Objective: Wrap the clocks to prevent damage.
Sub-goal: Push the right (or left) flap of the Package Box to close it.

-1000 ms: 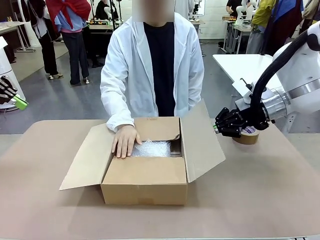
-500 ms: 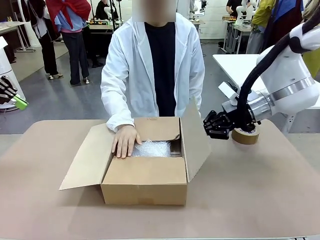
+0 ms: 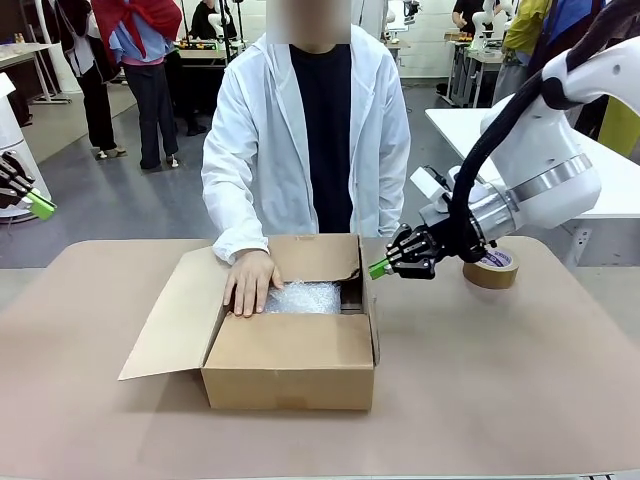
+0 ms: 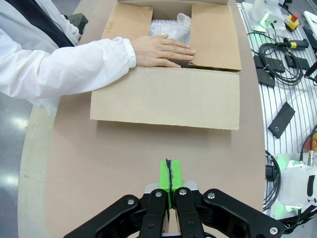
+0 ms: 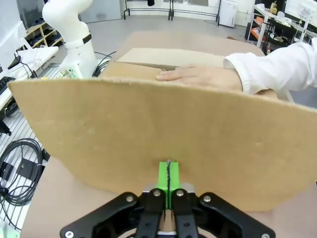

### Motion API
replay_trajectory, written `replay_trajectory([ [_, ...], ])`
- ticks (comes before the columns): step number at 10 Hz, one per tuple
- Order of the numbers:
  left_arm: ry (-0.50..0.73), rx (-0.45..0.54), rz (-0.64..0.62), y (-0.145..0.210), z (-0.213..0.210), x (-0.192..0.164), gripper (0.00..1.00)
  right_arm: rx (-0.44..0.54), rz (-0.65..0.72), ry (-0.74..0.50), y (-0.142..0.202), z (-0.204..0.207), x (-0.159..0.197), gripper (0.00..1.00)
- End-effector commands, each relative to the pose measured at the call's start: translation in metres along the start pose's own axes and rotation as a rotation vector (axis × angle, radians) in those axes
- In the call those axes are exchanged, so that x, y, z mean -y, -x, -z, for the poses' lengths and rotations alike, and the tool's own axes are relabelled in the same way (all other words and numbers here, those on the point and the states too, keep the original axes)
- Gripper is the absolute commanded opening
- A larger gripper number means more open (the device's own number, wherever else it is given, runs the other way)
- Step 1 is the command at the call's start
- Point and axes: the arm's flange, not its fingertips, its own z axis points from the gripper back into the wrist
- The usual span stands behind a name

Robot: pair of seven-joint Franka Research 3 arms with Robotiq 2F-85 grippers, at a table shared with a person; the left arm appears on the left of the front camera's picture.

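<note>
Right pincer [image 3: 379,268], closed, touches cardboard flap [image 5: 208,134].

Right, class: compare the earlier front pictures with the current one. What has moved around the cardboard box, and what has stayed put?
The shut right gripper swept left from beside the tape roll towards the box, pushing its right flap from leaning outward to nearly upright. Nothing was grasped or released. Unchanged: the person's hand resting by the bubble-wrapped clocks, the left flap splayed out, the tape roll, the left gripper.
</note>
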Motion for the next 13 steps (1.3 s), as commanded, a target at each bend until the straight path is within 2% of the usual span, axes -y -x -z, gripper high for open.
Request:
replay_trajectory([
  [1,-0.001,0.005,0.000,0.000,0.000,0.001,0.00,0.007,0.020,0.031,-0.007,0.015,0.014,0.01],
  [5,-0.001,0.005,0.000,0.000,0.000,0.001,0.00,-0.014,0.031,0.021,-0.013,0.037,0.025,0.01],
  [9,-0.001,0.005,0.000,0.000,0.000,0.001,0.00,-0.074,0.088,-0.011,0.012,0.060,0.035,0.01],
  [13,-0.001,0.005,0.000,0.000,0.000,0.001,0.00,-0.096,0.089,0.001,0.026,0.048,0.032,0.01],
])
